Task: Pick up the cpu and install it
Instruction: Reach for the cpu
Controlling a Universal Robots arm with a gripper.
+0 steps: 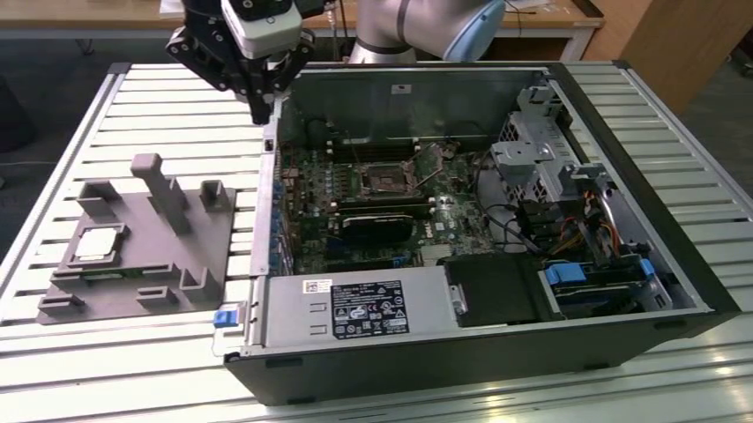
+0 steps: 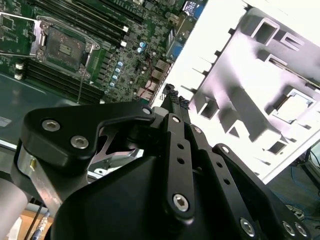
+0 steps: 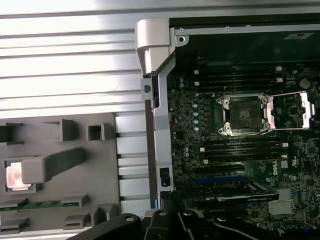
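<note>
The cpu (image 1: 100, 243), a small silver square with a pale rim, lies flat in a recess of the grey tray (image 1: 224, 231) at the exterior view's left. It also shows in the second wrist view as the cpu (image 2: 298, 107), and in the first wrist view as the cpu (image 3: 14, 178), partly behind an upright block. My gripper (image 1: 261, 113) hangs above the case's left wall near the far corner, well away from the chip. Its fingertips (image 2: 172, 95) are pressed together with nothing between them. The dark socket (image 1: 386, 180) on the motherboard has its metal frame swung open.
The open computer case (image 1: 659, 291) lies on a slatted metal table (image 1: 153, 106), with a drive cage and cables on the exterior view's right. Tall blocks (image 1: 165, 189) rise from the tray beside the chip. A green memory strip (image 1: 112, 275) lies in the tray's front slot.
</note>
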